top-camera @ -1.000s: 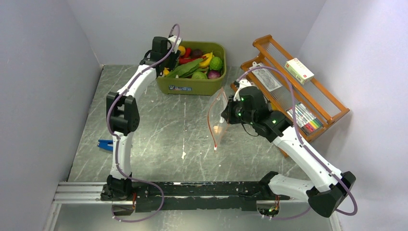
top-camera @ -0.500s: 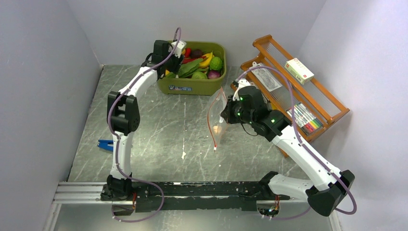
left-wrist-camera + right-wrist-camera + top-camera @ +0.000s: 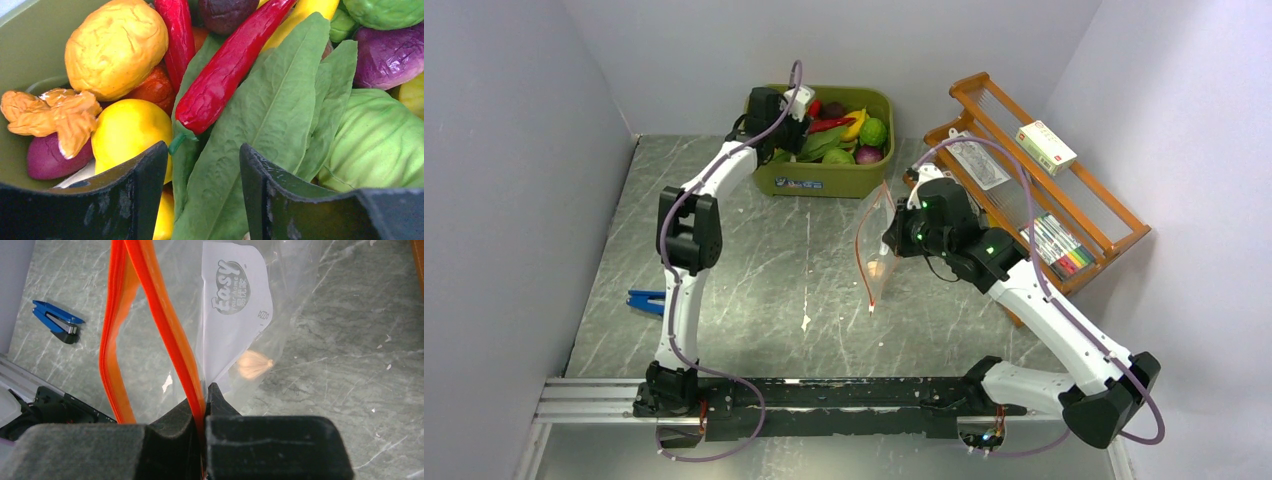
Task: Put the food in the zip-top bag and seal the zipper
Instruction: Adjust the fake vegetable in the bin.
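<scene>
Okay, pick step. The left gripper (image 3: 202, 150) is down in the olive tub (image 3: 824, 180) at the far side of the tabletop, its jaws parted with nothing between them, hovering just above the food. Directly under the gap are the green leaves (image 3: 270, 130), and the stem end of a red chili (image 3: 225, 75) lies across them just beyond the fingertips. A yellow round fruit (image 3: 132, 127) sits by the left finger. The target looks like the leaf or the chili, but I cannot tell which.

The right gripper (image 3: 205, 395) is clenched on the zipper (image 3: 165, 325) of the zip-top bag (image 3: 876, 240). It holds the bag up on edge, mid-tabletop and right of centre, with the mouth gaping toward the left. One small pale piece (image 3: 254, 364) is inside, low down. My read is that the task is early: most of the food is in the tub and the zipper is unsealed.

Next move, as I judge it: lower the left gripper a touch, close on one item, lift it over the tub rim and carry it near and right to the bag mouth. The bag is well apart from the tub. Its mouth is narrow and floppy, so entry needs lining up between the two orange strips. Risks are a long leaf snagging a strip, or the chili slipping off the slick leaf as the fingers close.

A blue clip (image 3: 55, 320) lies near-left on the tabletop — not involved.
</scene>
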Controlling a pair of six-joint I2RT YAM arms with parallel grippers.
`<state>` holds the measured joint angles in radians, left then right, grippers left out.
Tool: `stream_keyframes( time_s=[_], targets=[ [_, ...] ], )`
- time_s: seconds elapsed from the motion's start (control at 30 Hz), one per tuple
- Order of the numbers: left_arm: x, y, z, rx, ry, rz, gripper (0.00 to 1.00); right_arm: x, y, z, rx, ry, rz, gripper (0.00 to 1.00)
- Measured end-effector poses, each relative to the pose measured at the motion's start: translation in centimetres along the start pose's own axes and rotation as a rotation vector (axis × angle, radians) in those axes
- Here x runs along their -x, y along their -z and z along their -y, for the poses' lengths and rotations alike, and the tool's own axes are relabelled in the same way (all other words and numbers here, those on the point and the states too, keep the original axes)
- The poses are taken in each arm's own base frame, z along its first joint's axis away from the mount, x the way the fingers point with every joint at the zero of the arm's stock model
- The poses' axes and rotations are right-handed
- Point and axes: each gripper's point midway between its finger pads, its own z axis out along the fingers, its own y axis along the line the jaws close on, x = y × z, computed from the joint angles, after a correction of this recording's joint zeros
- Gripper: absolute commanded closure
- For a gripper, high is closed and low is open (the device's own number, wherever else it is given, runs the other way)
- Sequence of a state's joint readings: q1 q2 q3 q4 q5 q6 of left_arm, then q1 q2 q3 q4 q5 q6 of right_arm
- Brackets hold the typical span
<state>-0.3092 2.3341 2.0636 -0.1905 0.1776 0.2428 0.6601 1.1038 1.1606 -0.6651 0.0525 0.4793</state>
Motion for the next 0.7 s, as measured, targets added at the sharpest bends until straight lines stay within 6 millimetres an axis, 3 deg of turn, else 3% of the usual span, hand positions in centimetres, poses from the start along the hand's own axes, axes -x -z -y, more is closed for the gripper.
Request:
stream_keyframes(
  time_s=[0.23, 0.4, 0.7],
  targets=[
    [0.2, -0.9, 0.0, -0.001, 0.006, 0.034, 0.68, -0.1, -0.5, 0.1, -0.01, 0.01, -0.019, 1.0],
    [0.3, -1.1, 0.0, -0.001, 0.015, 0.054, 0.91, -0.1, -0.5, 0.1, -0.009, 0.009, -0.019, 1.0],
    [-0.6, 0.0, 0.9, -0.026, 0.016, 0.048, 0.93, -0.1, -0.5, 0.1, -0.012, 0.006, -0.017, 1.0]
  ],
)
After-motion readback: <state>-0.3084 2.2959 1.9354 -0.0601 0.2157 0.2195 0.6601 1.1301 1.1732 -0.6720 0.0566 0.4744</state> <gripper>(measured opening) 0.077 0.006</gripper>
